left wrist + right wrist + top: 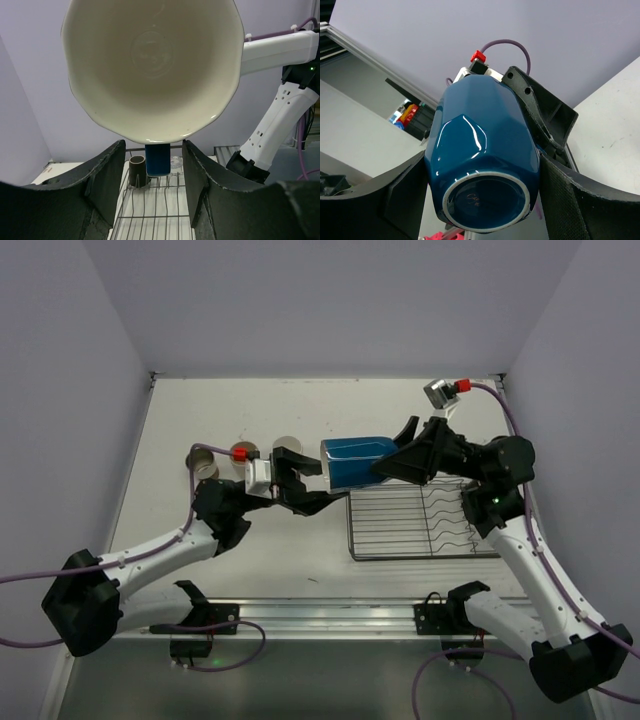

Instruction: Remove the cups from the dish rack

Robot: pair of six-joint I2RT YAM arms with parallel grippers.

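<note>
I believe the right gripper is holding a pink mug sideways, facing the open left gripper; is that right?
Not quite: the mug in the right gripper is blue, not pink, as the right wrist view shows. It is held sideways, its mouth facing the open left gripper.

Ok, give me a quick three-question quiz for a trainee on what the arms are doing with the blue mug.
1. True or false: the blue mug stands upright in the dish rack.
2. What does the left wrist camera see of the mug? A) its glazed blue base B) its cream inside C) nothing of it
3. Which gripper grips the mug at its base end?

Key
1. False: it is held on its side in the air.
2. B.
3. The right gripper; the left gripper is open at the rim end.
</note>
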